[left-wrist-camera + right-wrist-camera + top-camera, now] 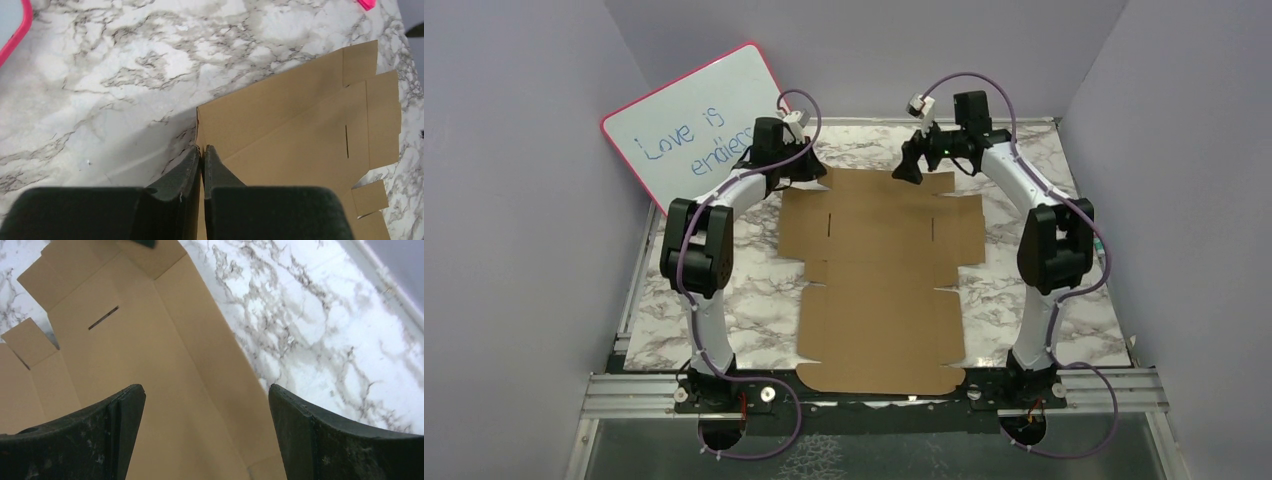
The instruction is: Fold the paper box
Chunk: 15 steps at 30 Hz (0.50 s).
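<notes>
Left claw (201,150) pinches the paper box (300,115) at its edge; right claw (206,395) gapes above it.

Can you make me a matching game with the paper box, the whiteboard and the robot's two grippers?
Things:
1. paper box
2. whiteboard
3. left gripper
4. right gripper

Descriptions:
A. wide open
B. pink frame
C. shut on the box's edge
D. brown and unfolded

Pairs: 1-D, 2-B, 3-C, 4-A
</notes>
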{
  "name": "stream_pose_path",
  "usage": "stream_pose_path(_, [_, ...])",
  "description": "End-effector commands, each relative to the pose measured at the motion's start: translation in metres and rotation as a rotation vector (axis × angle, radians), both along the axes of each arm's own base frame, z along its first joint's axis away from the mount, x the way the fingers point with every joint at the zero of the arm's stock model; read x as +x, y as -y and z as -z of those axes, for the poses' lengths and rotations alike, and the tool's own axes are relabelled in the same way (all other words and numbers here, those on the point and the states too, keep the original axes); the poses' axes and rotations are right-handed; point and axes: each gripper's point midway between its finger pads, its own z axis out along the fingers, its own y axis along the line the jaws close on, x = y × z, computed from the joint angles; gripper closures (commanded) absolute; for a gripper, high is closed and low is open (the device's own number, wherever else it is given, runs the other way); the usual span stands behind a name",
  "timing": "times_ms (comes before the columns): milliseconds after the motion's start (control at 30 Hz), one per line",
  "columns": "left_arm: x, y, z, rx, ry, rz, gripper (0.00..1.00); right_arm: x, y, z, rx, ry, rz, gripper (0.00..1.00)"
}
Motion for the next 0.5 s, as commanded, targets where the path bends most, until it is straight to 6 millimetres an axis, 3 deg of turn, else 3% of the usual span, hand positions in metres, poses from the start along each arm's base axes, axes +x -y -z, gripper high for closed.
stream_pose_path(0, [-0.01, 0.022, -0.047, -0.005, 0.167, 0.107, 0.93, 0.007, -0.005, 0.0, -0.035, 0.049, -0.116, 0.01])
stream_pose_path(233, [-0.021, 0.037, -0.066, -0.004, 0.245, 0.162, 0.93, 0.025, -0.011, 0.011, -0.045, 0.003, -0.13, 0.05])
stream_pose_path(467, [-0.028, 0.048, -0.078, -0.009, 0.287, 0.195, 0.93, 0.011, -0.018, 0.026, -0.017, -0.039, -0.235, 0.1])
